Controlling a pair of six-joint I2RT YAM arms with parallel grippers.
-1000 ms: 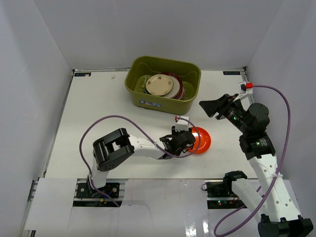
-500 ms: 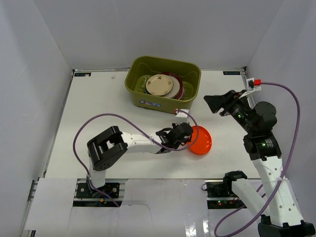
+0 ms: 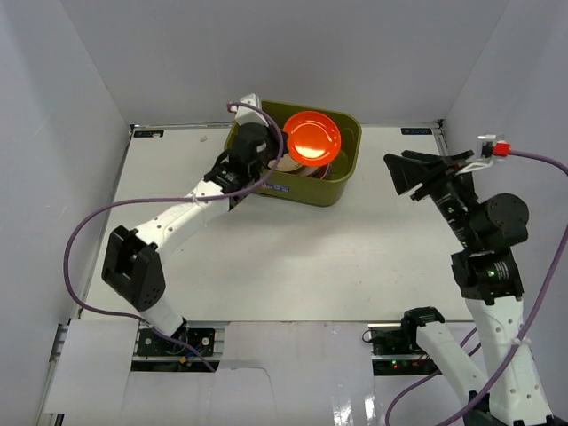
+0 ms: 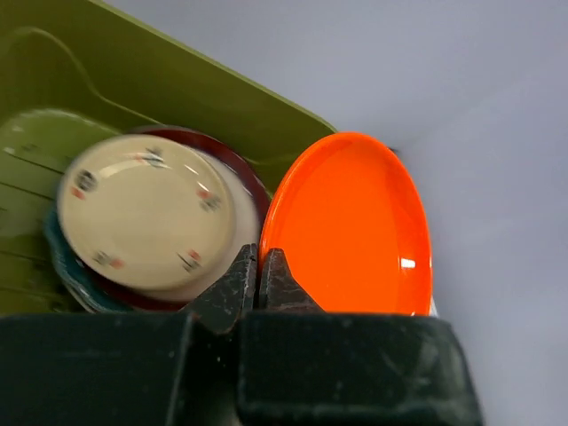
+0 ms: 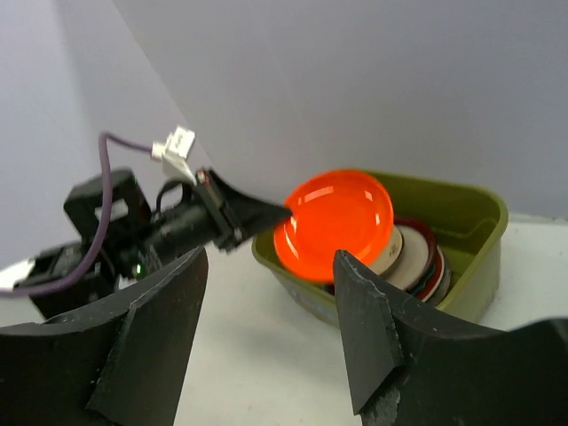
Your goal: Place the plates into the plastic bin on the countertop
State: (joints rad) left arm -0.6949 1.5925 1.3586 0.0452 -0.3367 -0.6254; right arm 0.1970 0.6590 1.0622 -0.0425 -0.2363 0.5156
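The plain orange plate (image 3: 311, 138) hangs tilted over the olive-green plastic bin (image 3: 302, 192), with my left gripper (image 3: 282, 147) shut on its rim. In the left wrist view the pinched jaws (image 4: 258, 266) clamp the orange plate's (image 4: 355, 226) near edge. Below it a cream plate (image 4: 142, 213) tops a stack of dark-red-rimmed and teal plates on the bin's floor. My right gripper (image 3: 401, 174) hovers open and empty to the right of the bin. Its wrist view looks between its jaws (image 5: 271, 262) at the orange plate (image 5: 337, 222) and the bin (image 5: 466, 222).
The white countertop (image 3: 266, 257) is enclosed by white walls on three sides. The bin stands at the back, close to the rear wall. Purple cables loop from both arms, the left one (image 3: 84, 231) sweeping over the countertop's left part.
My left gripper shut on the orange plate at the countertop's middle, then lifted it and swung it back over the bin. The right arm drew up and to the right.
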